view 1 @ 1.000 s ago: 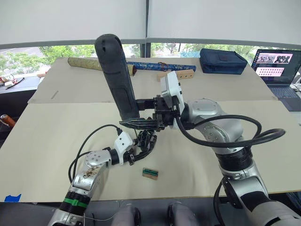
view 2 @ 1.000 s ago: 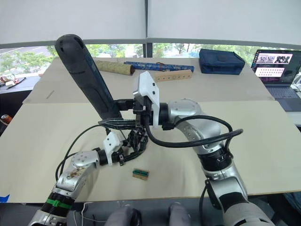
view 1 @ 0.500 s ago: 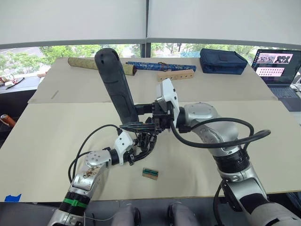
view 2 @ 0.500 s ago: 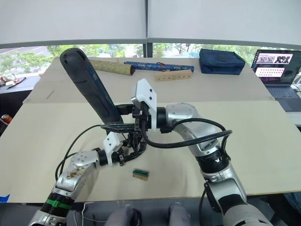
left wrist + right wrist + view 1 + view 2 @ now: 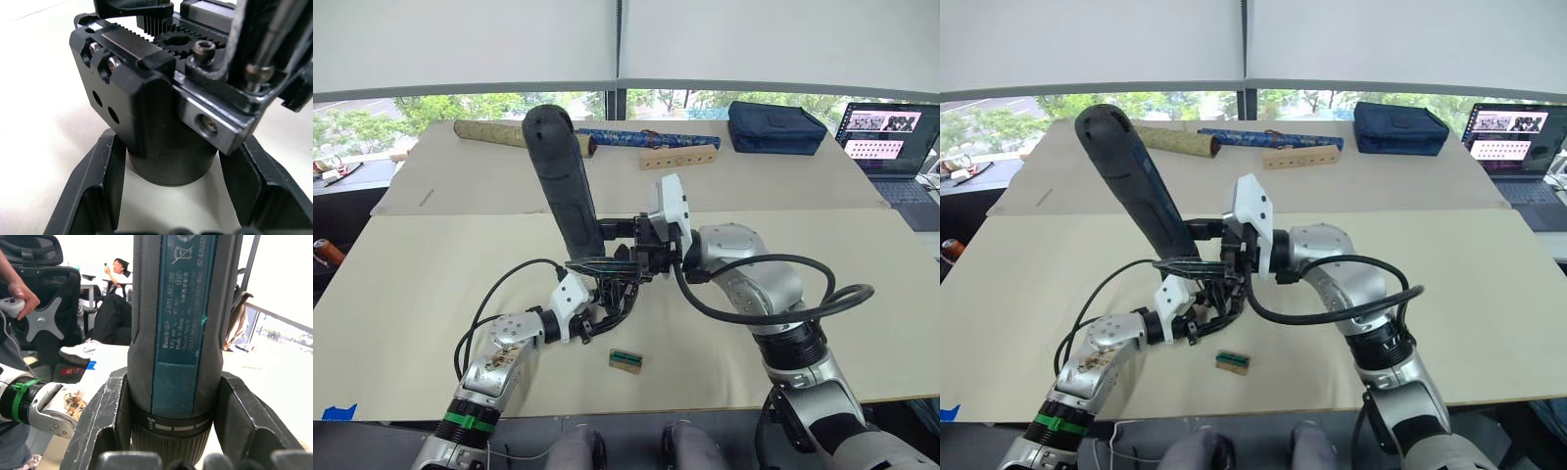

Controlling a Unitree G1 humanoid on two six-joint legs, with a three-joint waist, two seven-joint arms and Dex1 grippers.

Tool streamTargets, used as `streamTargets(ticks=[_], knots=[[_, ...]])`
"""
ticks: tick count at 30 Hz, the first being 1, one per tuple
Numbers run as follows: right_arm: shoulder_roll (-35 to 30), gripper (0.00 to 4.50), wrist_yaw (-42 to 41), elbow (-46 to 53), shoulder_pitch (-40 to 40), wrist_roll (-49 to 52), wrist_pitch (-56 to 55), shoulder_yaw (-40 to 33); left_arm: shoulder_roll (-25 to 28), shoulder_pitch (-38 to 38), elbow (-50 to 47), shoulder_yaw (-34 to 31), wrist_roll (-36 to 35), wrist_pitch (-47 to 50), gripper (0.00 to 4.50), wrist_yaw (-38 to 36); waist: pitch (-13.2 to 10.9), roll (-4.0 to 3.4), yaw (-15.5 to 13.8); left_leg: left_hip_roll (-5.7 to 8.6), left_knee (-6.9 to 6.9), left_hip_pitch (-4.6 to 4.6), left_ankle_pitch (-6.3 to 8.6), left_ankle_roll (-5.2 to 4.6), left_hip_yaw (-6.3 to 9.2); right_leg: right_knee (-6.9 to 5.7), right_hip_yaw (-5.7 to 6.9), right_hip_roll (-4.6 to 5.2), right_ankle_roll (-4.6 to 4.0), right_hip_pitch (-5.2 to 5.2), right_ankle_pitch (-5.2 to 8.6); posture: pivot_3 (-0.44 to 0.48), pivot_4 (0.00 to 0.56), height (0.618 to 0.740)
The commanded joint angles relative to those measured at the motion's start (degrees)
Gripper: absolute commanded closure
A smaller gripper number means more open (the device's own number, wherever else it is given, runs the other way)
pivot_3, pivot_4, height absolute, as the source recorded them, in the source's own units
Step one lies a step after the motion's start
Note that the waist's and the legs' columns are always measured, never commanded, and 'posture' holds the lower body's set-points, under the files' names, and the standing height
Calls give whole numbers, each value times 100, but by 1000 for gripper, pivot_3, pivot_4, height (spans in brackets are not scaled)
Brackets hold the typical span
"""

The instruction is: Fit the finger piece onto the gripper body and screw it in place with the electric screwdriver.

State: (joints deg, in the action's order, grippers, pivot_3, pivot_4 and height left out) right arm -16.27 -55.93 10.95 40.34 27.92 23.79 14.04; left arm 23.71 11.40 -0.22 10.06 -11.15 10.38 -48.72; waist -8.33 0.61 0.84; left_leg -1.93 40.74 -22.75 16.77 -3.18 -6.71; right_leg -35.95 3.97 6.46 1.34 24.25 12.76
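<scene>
At the lower left of the head view the left gripper (image 5: 604, 315) is clamping the gripper body (image 5: 161, 112) against the table (image 5: 401, 294); in the left wrist view its two fingers (image 5: 95, 191) are pressing either side of the body's round base. Compared with a second ago that hand is sitting in the same spot — the block has not shifted.

At mid-frame the electric screwdriver (image 5: 563, 176) is coming down: its rounded top has dropped from near the upper edge to level with the rolls at the back, and it is leaning about as much as before. The right gripper (image 5: 631, 257) is closed around its lower barrel, fingers (image 5: 105, 421) hugging both sides, and has sunk with it toward the body.

I judge the bit is being lowered onto a screw head — the driving step. The finger piece I cannot pick out among the black parts.

Just below centre a small green-and-brown block (image 5: 626, 360) is lying untouched.
</scene>
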Motion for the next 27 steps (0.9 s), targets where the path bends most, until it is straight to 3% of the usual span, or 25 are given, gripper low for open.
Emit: streamTargets(ticks=[1,27], knots=[[-55,2579,154,70,-119,-48,-16,-164,93,-209,151,183,44,244,2210,-140,0,0,1,-1,0,1,0,0,0,0,0,0,0,-1,0,0,150,740],[-56,2579,579,-281,-88,-528,551,497,67,-190,198,196,37,247,2210,-79,66,16,10,0,-41,48,-1,4,-6,-5,-10,3,-6,-17,3,0,150,740]])
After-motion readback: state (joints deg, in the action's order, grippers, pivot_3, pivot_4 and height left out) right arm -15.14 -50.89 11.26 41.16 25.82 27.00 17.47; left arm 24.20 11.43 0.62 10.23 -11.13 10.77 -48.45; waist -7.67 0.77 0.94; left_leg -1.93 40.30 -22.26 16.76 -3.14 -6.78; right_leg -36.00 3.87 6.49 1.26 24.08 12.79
